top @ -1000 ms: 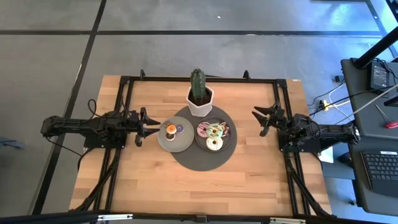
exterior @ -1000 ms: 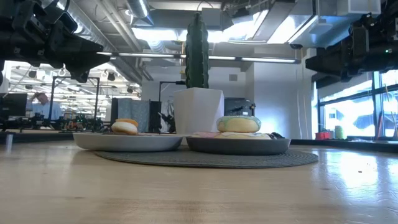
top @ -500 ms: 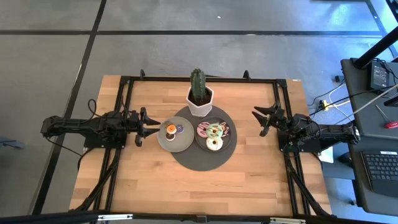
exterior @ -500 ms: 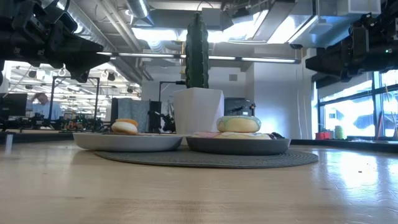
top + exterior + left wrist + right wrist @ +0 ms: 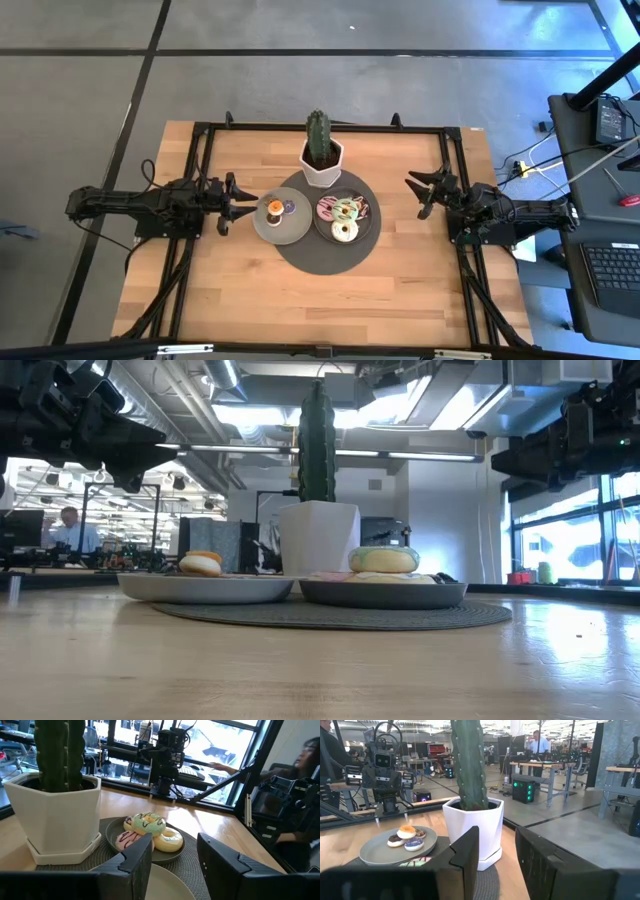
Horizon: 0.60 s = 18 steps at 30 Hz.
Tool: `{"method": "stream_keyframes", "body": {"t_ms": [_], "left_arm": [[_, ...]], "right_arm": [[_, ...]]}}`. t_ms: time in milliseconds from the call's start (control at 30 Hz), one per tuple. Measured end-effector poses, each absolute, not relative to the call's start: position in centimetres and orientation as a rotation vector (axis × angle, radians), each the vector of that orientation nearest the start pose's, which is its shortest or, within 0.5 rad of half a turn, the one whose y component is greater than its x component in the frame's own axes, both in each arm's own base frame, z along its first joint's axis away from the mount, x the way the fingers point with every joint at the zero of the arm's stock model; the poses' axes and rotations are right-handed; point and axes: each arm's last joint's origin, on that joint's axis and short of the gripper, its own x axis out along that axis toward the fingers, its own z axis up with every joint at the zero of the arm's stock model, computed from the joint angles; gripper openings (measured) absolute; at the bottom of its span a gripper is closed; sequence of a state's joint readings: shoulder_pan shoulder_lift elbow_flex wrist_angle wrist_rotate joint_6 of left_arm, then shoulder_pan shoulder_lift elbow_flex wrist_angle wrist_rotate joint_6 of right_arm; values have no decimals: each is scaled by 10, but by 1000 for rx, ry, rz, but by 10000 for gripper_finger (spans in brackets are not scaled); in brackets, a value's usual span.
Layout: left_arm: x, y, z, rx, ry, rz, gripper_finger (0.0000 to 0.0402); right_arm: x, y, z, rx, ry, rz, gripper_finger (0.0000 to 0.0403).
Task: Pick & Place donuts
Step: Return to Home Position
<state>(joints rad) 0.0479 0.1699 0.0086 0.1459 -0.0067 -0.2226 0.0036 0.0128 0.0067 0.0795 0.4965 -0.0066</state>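
Wooden table [image 5: 330, 290], framed by black rails, one dark arm at each side edge. At table centre, a round dark mat [image 5: 322, 262]. On the far part of the mat, a white pot [image 5: 322, 168] holding an upright cactus [image 5: 318, 130].

Just near of the pot, side by side on the mat, two round plates.

- Left: light grey plate [image 5: 292, 236]. Holds the tiny donuts, bunched near its middle: orange donut [image 5: 274, 207], purple donut [image 5: 288, 207], dark donut [image 5: 272, 220].
- Right: dark grey plate [image 5: 373, 228]. Holds the larger donuts, packed touching: pink donut [image 5: 327, 210] at left, green donut [image 5: 346, 210] in the middle, pale, dark-drizzled donut [image 5: 363, 209] at right, cream-frosted donut [image 5: 344, 232] on the near side.

Orientation: all lying flat, holes facing up. Ring-shaped, so no long axis to give. In the low view, the green donut sits higher than the rest, clear above the plate rim.

Left gripper [image 5: 240, 201]: held above the table just left of the light grey plate, pointing right toward it. Fingers spread apart, nothing between them.

Right gripper [image 5: 414, 197]: off the mat, well right of the dark grey plate, pointing left. Fingers likewise apart and empty.
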Motion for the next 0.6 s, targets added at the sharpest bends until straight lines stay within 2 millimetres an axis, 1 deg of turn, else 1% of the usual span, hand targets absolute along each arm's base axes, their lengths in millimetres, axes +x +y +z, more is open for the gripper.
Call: {"method": "stream_keyframes", "body": {"t_ms": [600], "left_arm": [[108,5,167,-223,9,56,150]], "right_arm": [[94,-13,172,13,-71,-493,129]]}}
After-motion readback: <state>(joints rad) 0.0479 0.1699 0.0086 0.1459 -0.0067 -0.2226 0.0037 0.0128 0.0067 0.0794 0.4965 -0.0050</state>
